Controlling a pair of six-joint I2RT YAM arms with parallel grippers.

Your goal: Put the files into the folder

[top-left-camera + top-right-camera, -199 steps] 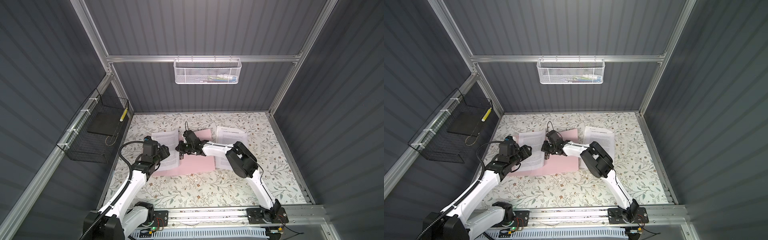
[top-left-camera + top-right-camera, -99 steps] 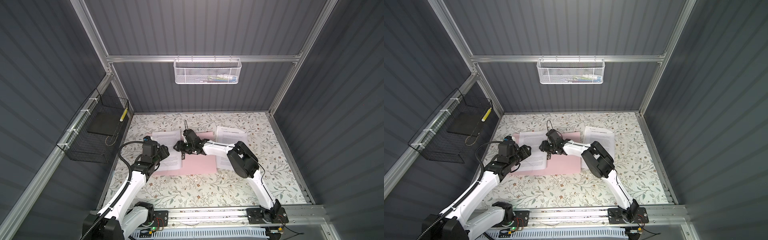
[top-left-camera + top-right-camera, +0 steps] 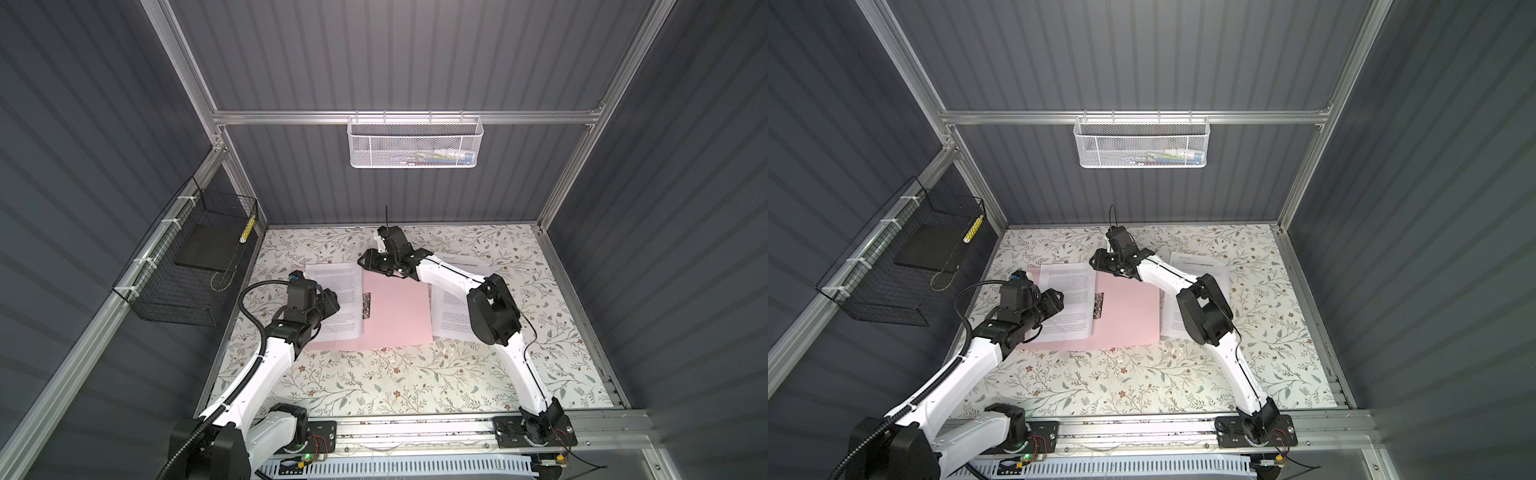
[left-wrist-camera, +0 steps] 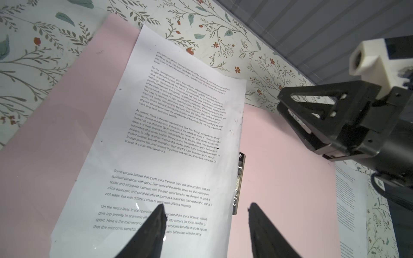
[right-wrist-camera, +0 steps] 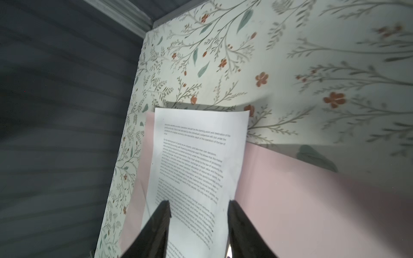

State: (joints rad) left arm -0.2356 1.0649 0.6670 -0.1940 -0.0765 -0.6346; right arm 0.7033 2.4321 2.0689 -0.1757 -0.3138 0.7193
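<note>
Floral tabletop [image 3: 374, 382]: left jaws apart over sheet [image 4: 169, 125] on folder [image 4: 279, 178], empty; right jaws apart, empty.

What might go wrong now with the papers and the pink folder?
1. The sheet on the folder pokes past its far edge, so closing the folder might crease it.
2. That sheet lies loose, and both tools are open close to it. A bump from the left tool or right tool may slide it off.
3. Other sheets lie beside the folder, below the right arm, which might sweep them away.
</note>
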